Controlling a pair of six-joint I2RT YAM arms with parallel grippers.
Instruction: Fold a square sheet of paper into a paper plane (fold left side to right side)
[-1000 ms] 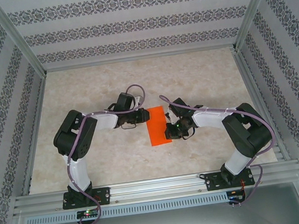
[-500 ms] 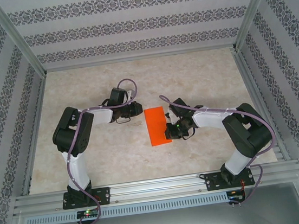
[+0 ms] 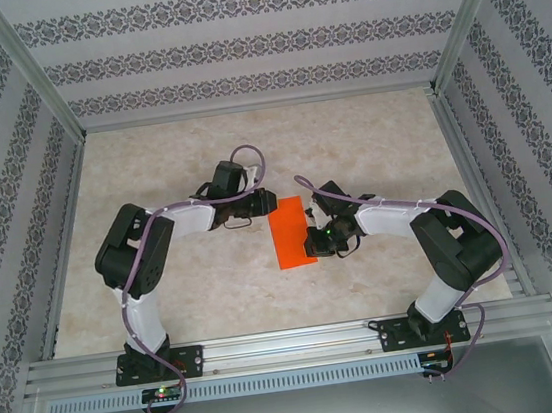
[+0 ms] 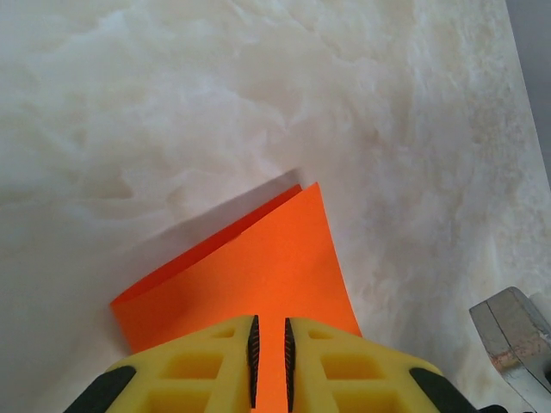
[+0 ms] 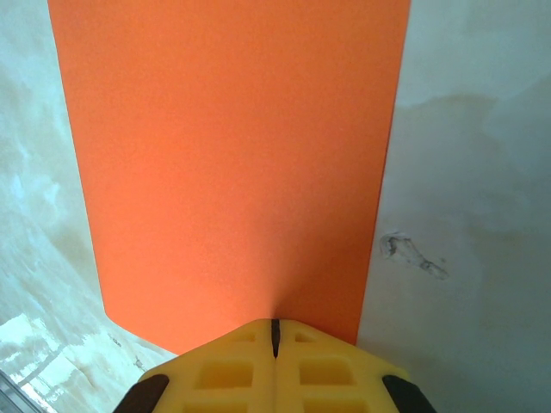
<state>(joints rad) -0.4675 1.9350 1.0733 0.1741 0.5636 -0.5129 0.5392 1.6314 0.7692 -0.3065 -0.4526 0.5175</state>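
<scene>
Bringing my left hand (image 4: 269, 331), barely apart, back over the folded paper (image 4: 258, 258), I am readying to crease it while my right hand (image 5: 275, 327), pressed together, is pinning it.

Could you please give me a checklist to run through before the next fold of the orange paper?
1. Square sheet of paper folded to a narrow rectangle, flat on the table: ok.
2. Layers matching: not ok; the left wrist view shows the lower layer peeking past one edge.
3. Right gripper shut at the sheet's right edge: ok.
4. Left gripper over the far-left corner, jaws a slit apart: ok.
5. Left gripper pressing the sheet: cannot tell.
</scene>
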